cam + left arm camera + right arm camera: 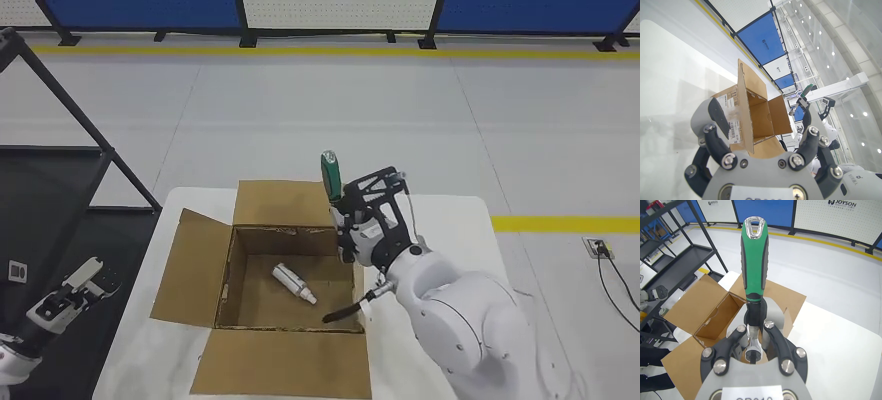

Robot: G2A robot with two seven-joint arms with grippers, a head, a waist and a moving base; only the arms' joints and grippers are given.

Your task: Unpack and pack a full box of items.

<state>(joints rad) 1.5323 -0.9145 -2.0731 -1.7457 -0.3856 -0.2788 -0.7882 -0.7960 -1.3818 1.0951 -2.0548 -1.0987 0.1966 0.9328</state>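
Note:
An open cardboard box (190,270) stands on the white table, flaps spread. Inside lies a small white bottle (294,283). My right gripper (755,313) is shut on a green-handled ratchet wrench (754,258), held above the box's back right corner, handle pointing away from the wrist. From above, the wrench (330,172) rises over the back flap. My left gripper (762,117) hangs open and empty off the table's left side, facing the box (758,106); the top view shows it low at the left (85,280).
A black metal rack (60,190) stands left of the table. The table (450,215) has bare surface right of the box. Yellow floor tape and blue panels lie behind.

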